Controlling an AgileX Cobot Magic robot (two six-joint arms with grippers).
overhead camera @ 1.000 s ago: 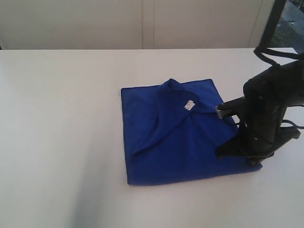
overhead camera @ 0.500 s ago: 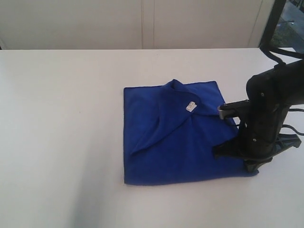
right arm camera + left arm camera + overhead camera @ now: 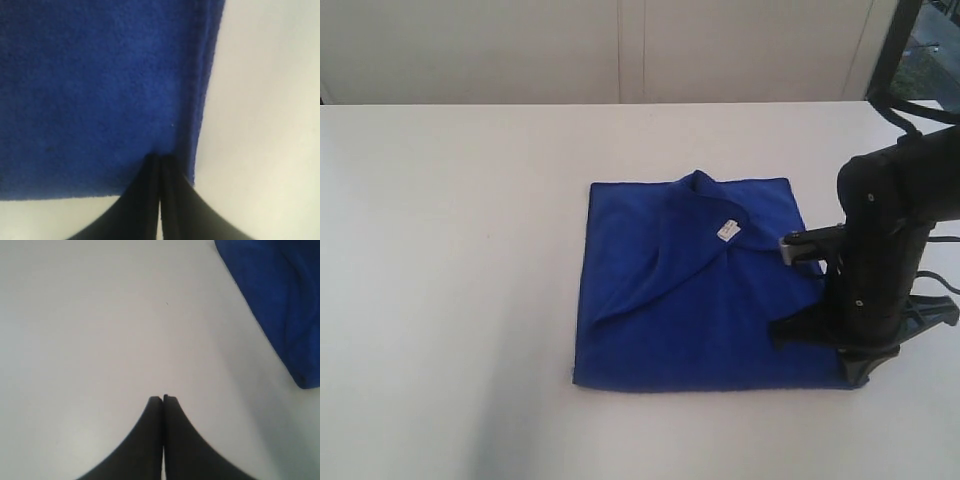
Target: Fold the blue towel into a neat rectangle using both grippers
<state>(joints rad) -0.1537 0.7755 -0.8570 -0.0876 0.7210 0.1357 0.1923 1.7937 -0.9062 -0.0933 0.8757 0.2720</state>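
Both shut tight: presses down on the towel (image 3: 670, 320) near its corner at the right gripper (image 3: 159, 158), closes on itself at the left gripper (image 3: 163, 398), towel ahead and aside on the table (image 3: 75, 315).

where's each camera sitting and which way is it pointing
Exterior: off the arms, above the white table, looking down across it to a wall; shows the blue towel and right arm.
Left wrist: arm-mounted, facing down at bare table past the shut left gripper.
Right wrist: close over the towel, past the shut right gripper.
Shared: all three see the towel.
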